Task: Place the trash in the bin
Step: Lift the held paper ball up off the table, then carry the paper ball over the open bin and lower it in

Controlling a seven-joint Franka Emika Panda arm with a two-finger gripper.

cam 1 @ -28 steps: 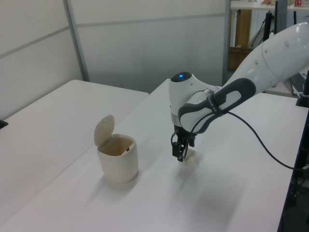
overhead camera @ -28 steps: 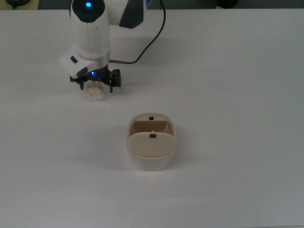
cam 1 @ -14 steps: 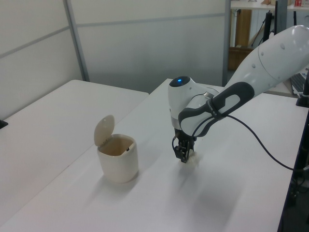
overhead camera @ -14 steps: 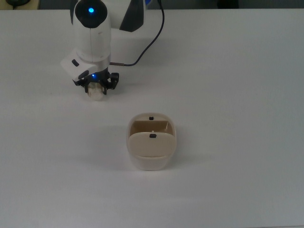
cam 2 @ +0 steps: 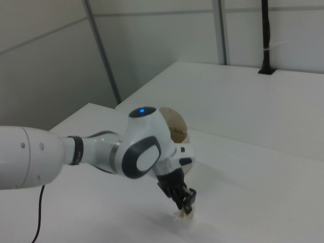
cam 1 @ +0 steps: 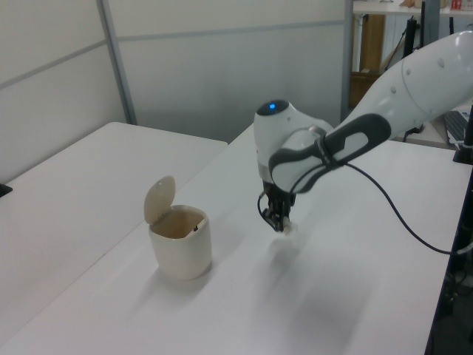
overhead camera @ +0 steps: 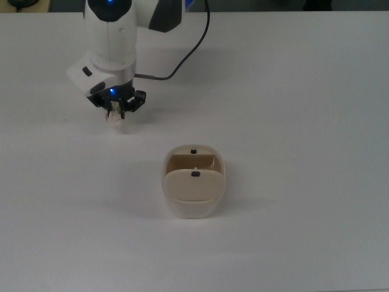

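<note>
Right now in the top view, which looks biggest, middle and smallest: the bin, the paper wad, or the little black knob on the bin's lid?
1. The beige bin looks biggest.
2. The crumpled white paper wad, pinched in the gripper.
3. The black lid knob looks smallest.

1. A big white table (cam 1: 355, 244) fills most of the room.
2. A second white table (cam 1: 81, 177) stands beside it, with a thin gap between their long edges.
3. Grey wall panels (cam 1: 222, 66) stand behind the tables, joined by a metal post (cam 1: 117, 63).
4. A black pole (cam 2: 266, 35) stands at the far table's back edge in the right view.
5. Wooden shelves (cam 1: 369, 44) show past the wall.
</note>
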